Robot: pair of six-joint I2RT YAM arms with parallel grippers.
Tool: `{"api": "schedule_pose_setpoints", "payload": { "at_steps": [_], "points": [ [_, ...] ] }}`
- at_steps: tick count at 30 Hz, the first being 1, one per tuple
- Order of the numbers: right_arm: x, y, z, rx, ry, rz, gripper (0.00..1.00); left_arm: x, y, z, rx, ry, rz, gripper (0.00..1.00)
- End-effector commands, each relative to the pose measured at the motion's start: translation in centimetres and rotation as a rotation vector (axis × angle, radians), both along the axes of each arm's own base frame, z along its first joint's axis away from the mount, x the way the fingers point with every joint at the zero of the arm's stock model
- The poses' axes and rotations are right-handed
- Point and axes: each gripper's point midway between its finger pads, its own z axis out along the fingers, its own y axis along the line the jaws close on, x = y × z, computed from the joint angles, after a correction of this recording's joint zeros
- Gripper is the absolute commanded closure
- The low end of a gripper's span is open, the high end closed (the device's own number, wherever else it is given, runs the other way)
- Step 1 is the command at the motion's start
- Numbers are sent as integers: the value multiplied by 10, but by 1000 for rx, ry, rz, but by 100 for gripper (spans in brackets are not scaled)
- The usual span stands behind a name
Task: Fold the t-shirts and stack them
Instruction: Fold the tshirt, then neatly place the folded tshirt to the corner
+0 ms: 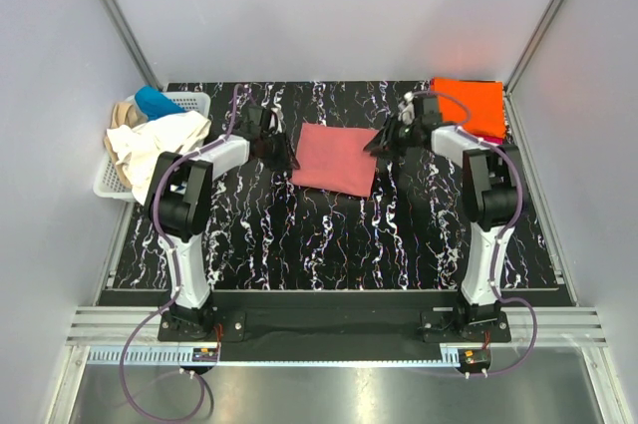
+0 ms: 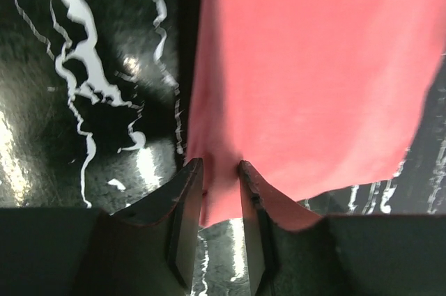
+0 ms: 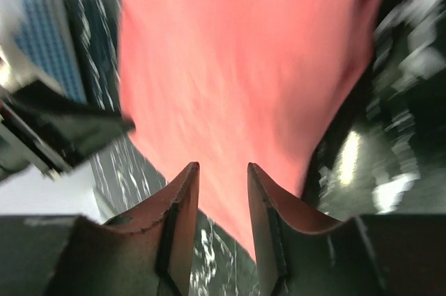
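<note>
Left hand (image 2: 220, 165) pinches salmon tee (image 2: 313, 66); right hand (image 3: 221, 167) straddles opposite edge (blurred).

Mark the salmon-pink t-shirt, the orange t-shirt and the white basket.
salmon-pink t-shirt (image 1: 334, 157), top external view, middle of the cloth.
orange t-shirt (image 1: 471, 105), top external view, centre of the folded top.
white basket (image 1: 191, 98), top external view, far rim.

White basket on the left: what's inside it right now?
A cream-white tee spills over the rim of the basket, with a tan one and a blue one behind. Anything beneath them is covered.
</note>
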Motion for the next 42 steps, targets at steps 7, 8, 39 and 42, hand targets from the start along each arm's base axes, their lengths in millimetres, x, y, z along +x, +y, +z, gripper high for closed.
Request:
{"api": "schedule_pose_setpoints", "payload": {
  "at_steps": [7, 8, 39, 42],
  "points": [
    [-74, 27, -68, -86, 157, 123, 66, -19, 22, -28, 128, 70, 93, 73],
    [-75, 24, -73, -99, 160, 121, 67, -26, 22, -29, 138, 73, 91, 73],
    [49, 0, -5, -186, -168, 247, 27, -116, 8, 152, -92, -271, -282, 60],
    [48, 14, -20, -103, -140, 304, 28, -115, 14, 154, -62, -298, -260, 60]
  ]
}}
